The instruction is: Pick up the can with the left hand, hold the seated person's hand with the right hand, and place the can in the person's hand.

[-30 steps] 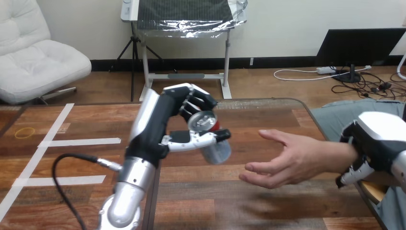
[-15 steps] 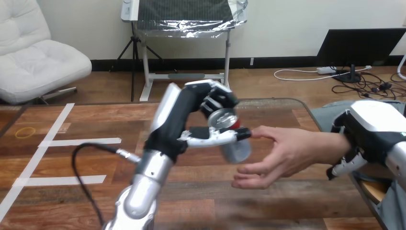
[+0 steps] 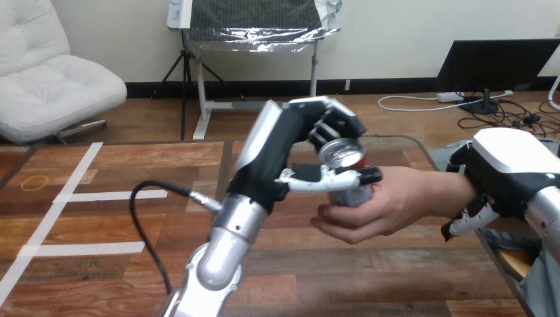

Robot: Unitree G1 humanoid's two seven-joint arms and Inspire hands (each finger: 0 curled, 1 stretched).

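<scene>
One can (image 3: 342,154) between left hand (image 3: 290,145) and one person's hand (image 3: 391,206)

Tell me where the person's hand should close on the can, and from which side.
On the lower body of the can, from below and the view's right. It is tilted, lid toward the camera. The left hand wraps its upper far side and its thumb crosses the front, so only the lower wall is free. The person's hand cups it there from underneath.
</scene>
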